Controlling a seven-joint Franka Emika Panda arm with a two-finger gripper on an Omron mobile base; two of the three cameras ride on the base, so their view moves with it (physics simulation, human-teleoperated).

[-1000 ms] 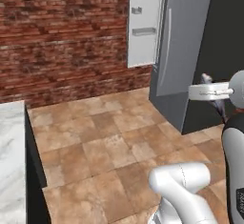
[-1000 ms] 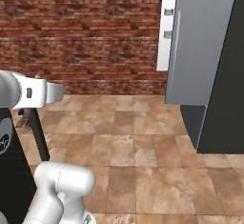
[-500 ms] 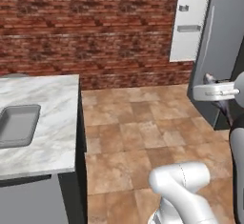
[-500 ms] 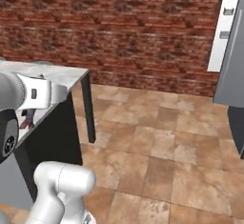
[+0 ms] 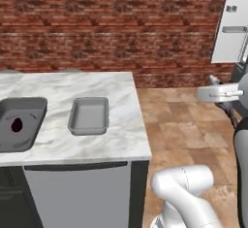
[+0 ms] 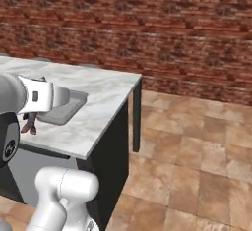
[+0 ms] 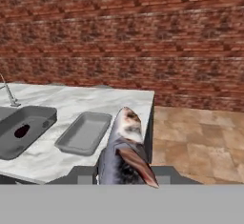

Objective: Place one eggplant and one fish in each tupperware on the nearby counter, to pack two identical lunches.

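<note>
On the counter [image 5: 63,89], a large dark tupperware [image 5: 19,123] is seen with a dark eggplant [image 5: 16,124] lying inside it. Just to its right, towards the counter's right edge, a smaller, lighter tupperware [image 5: 89,116] is set. Further right, above the tiled floor [image 5: 179,125] and off the counter's right edge, the gripper [image 7: 125,174] is pressed together on a grey-brown fish [image 7: 125,144], which is held clear of the counter. A brick wall [image 5: 111,25] is seen behind.
</note>
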